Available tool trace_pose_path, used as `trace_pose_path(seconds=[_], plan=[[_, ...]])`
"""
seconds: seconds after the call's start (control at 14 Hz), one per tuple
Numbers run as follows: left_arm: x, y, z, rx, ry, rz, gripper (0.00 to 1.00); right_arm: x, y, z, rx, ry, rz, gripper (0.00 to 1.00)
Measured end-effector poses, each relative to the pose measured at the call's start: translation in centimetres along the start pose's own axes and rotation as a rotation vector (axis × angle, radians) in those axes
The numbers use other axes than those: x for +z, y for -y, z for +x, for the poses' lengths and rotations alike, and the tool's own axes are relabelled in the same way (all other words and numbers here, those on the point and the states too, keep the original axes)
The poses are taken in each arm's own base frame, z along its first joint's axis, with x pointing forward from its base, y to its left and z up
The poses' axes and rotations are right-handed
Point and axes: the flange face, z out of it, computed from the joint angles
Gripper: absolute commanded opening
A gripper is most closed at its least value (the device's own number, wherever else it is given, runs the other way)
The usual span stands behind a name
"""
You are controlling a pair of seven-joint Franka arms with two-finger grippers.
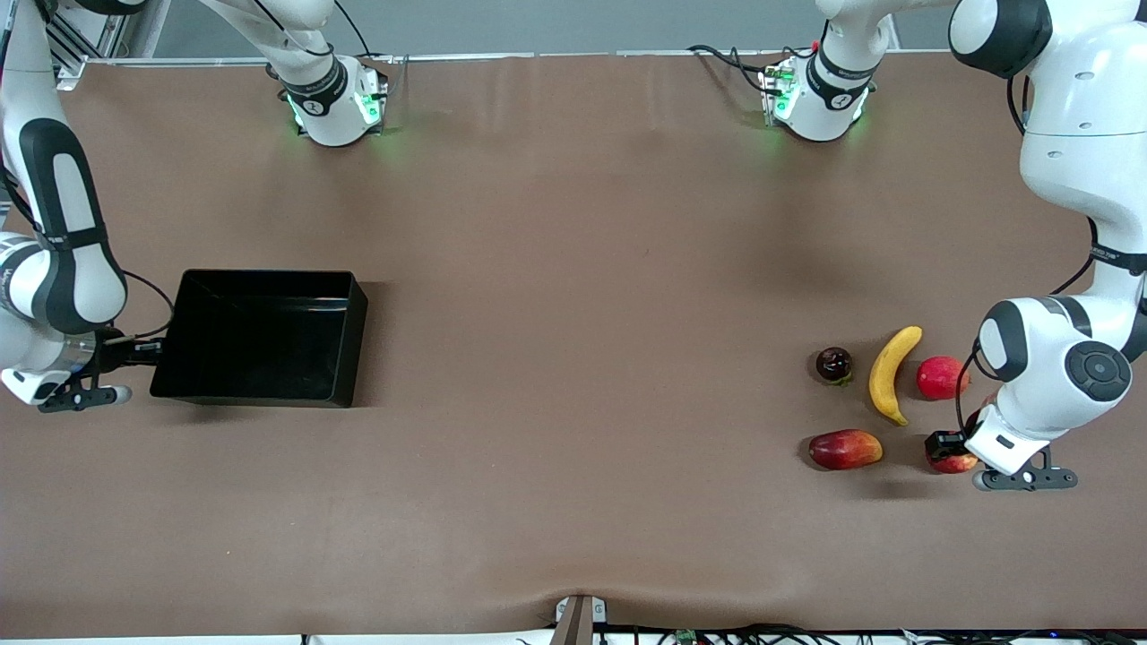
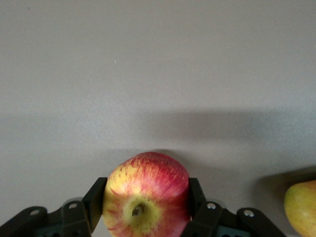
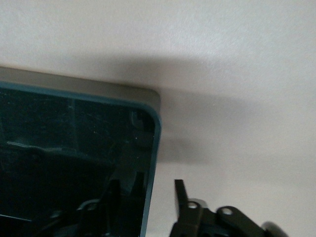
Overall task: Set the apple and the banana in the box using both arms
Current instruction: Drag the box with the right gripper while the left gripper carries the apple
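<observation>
The red apple with yellowish streaks [image 1: 955,462] [image 2: 146,197] lies on the table at the left arm's end. My left gripper [image 1: 945,446] [image 2: 146,191] is shut on it, both fingers [image 2: 96,195] pressed against its sides. The yellow banana [image 1: 890,372] lies on the table farther from the front camera than the apple. The black box [image 1: 269,276] [image 3: 155,126] stands at the right arm's end with nothing in it. My right gripper [image 1: 150,347] [image 3: 147,183] straddles the box's end wall near a corner. One finger is inside and one outside, and the outer finger stands apart from the wall.
A pinkish-red round fruit [image 1: 939,377] sits beside the banana, and a dark round fruit [image 1: 833,365] sits on the banana's other flank. A red-and-yellow mango-like fruit [image 1: 845,449] [image 2: 302,207] lies beside the apple. Brown table stretches between the fruit group and the box.
</observation>
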Motion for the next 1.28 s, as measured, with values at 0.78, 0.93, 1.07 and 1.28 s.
trace_pose_path(seconds=[0.78, 0.93, 1.07, 1.28], plan=[[-14.3, -8.3, 1.4, -0.001, 0.112, -0.044, 0.0, -6.5, 4.8, 2.7, 0.003, 0.078, 0.035, 0.0], [-15.2, -11.1, 1.0, -0.043, 0.14, -0.059, 0.0, -7.8, 6.3, 3.2, 0.016, 0.098, 0.052, 0.0], [-16.0, -13.7, 0.6, -0.074, 0.156, -0.075, 0.0, -8.9, 8.6, 3.7, 0.017, 0.114, 0.096, 0.0], [-17.5, -15.5, 0.2, -0.086, 0.173, -0.081, 0.0, -9.3, 12.7, 4.9, 0.056, 0.126, 0.131, 0.0]])
